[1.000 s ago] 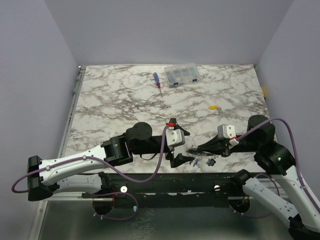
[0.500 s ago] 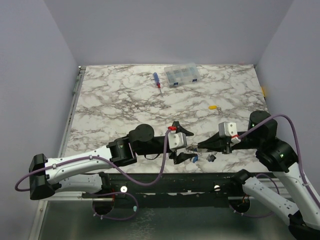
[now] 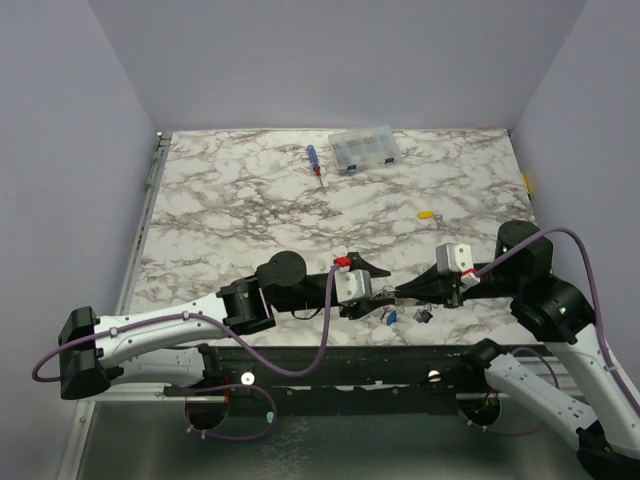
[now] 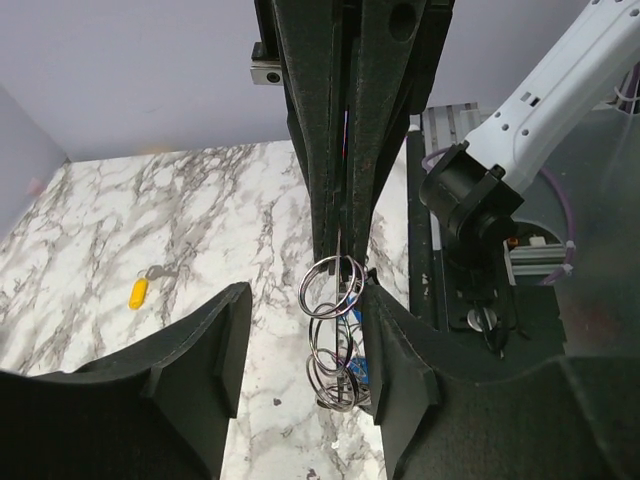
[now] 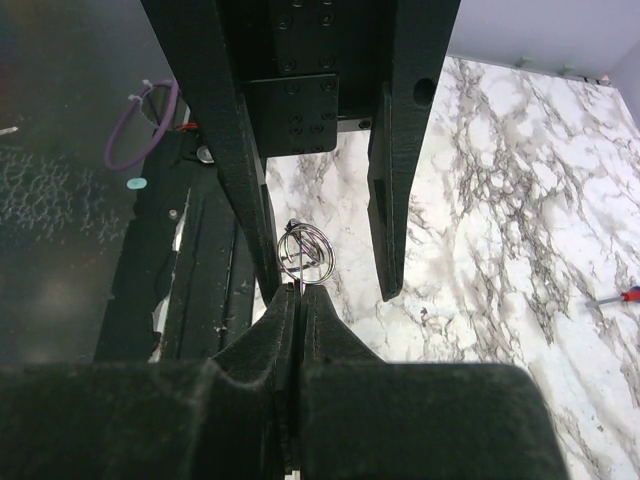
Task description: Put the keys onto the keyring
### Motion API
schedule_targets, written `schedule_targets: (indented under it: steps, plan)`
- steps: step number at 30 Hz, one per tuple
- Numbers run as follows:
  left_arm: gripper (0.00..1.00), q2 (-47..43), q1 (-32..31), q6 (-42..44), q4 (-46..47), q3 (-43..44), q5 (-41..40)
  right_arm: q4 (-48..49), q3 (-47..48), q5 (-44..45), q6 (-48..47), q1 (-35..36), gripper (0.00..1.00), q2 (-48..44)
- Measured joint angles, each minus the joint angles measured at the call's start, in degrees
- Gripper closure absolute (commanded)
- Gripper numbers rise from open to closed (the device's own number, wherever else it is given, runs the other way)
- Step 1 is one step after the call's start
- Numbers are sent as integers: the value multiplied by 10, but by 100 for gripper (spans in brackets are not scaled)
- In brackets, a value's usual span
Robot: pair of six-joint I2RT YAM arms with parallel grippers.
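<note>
The keyring (image 4: 335, 285) is a hanging chain of thin shiny metal rings, also seen in the right wrist view (image 5: 303, 250). My right gripper (image 5: 299, 292) is shut on its top ring and holds it above the table's near edge. My left gripper (image 4: 306, 310) stands open around the rings, which rest against one of its fingers (image 4: 392, 350). In the top view the two grippers (image 3: 366, 292) (image 3: 399, 293) meet tip to tip. A blue key (image 3: 389, 317) and a black key (image 3: 422, 316) lie just below them. A yellow key (image 3: 428, 213) lies further back on the right.
A blue-and-red screwdriver (image 3: 314, 162) and a clear compartment box (image 3: 364, 149) sit at the back of the marble table (image 3: 230, 200). The table's near edge and a black rail (image 3: 330, 360) run right under the grippers. Grey walls close in the sides.
My left gripper has slid right onto the rings and its jaws have narrowed around them. My right gripper has lifted the keyring slightly and stayed shut.
</note>
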Motion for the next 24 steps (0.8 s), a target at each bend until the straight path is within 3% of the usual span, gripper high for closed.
schedule_targets:
  steps: [12,17,24]
  plan:
    - [71,8,0,13,9,0,2,0,0,0,0,0,99,4]
    - [100,8,0,18,10,-3,7,0,0,1,0,-1,99,8]
    - [100,-6,-1,33,50,-41,5,0,1,5,0,0,100,23]
